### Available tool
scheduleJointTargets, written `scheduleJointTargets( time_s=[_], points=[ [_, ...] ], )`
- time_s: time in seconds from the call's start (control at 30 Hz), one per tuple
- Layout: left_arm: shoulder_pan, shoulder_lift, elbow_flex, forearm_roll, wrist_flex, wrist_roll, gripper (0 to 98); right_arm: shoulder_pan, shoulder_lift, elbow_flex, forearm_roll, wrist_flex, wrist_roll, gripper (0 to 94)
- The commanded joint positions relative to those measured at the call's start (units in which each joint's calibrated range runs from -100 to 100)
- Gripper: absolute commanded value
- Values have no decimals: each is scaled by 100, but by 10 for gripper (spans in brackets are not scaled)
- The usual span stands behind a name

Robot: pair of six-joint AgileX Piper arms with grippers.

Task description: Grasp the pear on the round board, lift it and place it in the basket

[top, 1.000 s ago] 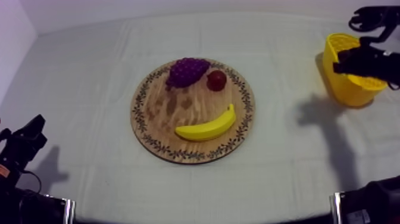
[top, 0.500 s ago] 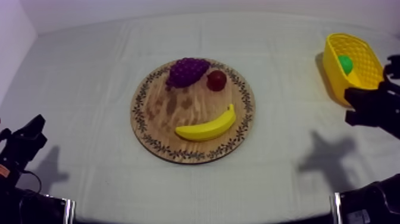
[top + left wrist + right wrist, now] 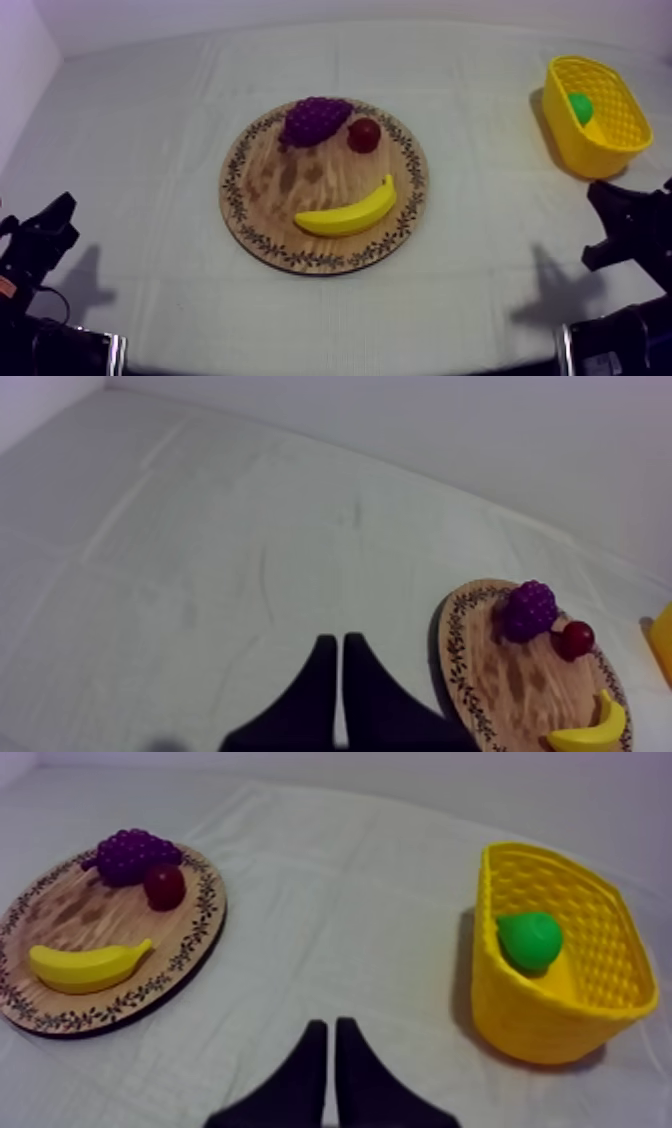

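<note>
**Right pincer** (image 3: 326, 1024): the two black fingers are lying together as a narrow wedge, fully closed, and are gripping nothing. The pincer is hanging low at the right side of the bench (image 3: 150, 130), over bare cloth, and is touching none of the objects.

**Pear** (image 3: 530, 940): it is lying inside the basket (image 3: 520, 1007), below the rim and toward the wall that is facing the board. It is sitting ahead of the right pincer, well apart from the fingertips.

**Basket**: it is standing upright on the cloth ahead of the right pincer, on the side away from the board. A strip of bare cloth is separating it from the pincer.

**Board** (image 3: 70, 917): it is lying flat ahead of the right pincer, on the opposite side from the basket and well apart from both. It is carrying three fruits:
- The banana (image 3: 85, 965) is lying nearest the right pincer.
- The grapes (image 3: 135, 854) are sitting farthest from it.
- The red fruit (image 3: 165, 886) is sitting just beside the grapes, on the side toward the basket.

**Left pincer** (image 3: 333, 641): its fingers are likewise pressing together into a narrow wedge and are holding nothing. It is resting low at the left side of the bench, over bare cloth. The board is lying ahead of it, toward the right arm's side and well apart.
</note>
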Motion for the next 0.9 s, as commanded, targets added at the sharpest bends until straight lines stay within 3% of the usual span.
scheduleJointTargets(
  time_s=[0.0,0.2,0.4,0.67,0.87],
  points=[
    [1,0,2,-2,1,-1,1,-10,-64,60,183,-11,-632,3],
    [1,0,2,-2,1,-1,1,3,-97,272,443,-272,-992,17],
    [1,0,2,-2,1,-2,1,8,-101,391,609,-476,-1069,10],
    [1,0,2,-2,1,0,1,13,-102,498,774,-701,-316,3],
    [1,0,2,-2,1,-1,1,4,-102,508,782,-715,-289,2]
  ],
)
